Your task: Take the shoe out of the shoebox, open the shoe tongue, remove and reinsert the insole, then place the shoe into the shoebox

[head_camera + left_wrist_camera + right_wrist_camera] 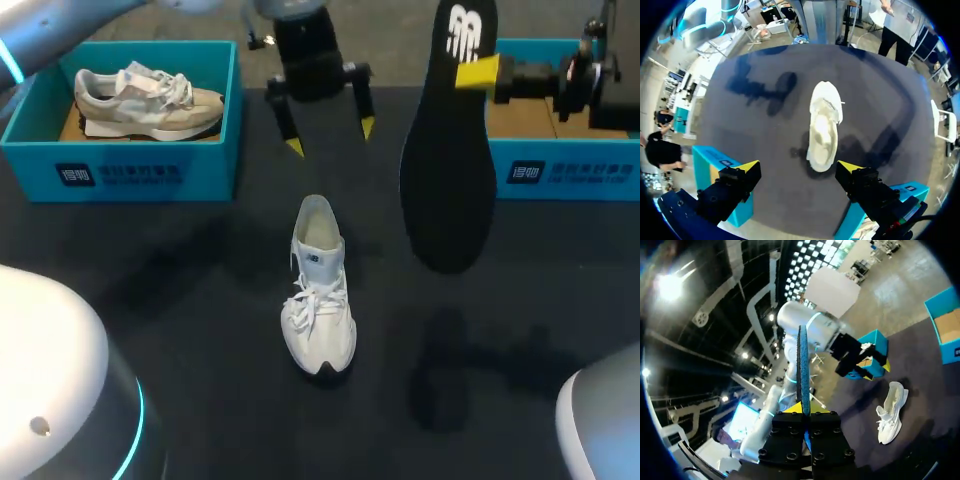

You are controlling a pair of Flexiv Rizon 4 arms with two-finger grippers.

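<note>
The white shoe [318, 285] stood upright on the dark table [150, 290] near its middle, out of any box. Its toe pointed to 6 o'clock and its open heel end to 12 in the head view, and the laces lay loose over the tongue.

Taking the shoe as the centre of the dial, the left claw [331, 138] hung at 12 o'clock, above the table beyond the heel. Its fingers were spread wide apart, gripping nothing and clear of the shoe. In the left wrist view the shoe [822, 127] lay just ahead of that claw [799, 166], with its heel end nearest the gap between the tips.

At 2 o'clock the black insole [445, 150] hung in the air, long axis running 12 to 6. The right claw [472, 72] was clamped on its upper end. In the right wrist view the insole [803, 370] stood edge-on, pinched between the two yellow tips of that claw [805, 412], and the shoe [891, 412] lay well apart on the table.

The hanging insole covered the near left corner of the right shoebox [565, 170], also at 2 o'clock, and the right arm reached over that box. At 10 o'clock the left shoebox [120, 172] held a second shoe [150, 100], beige and grey, sitting upright on its sole.
</note>
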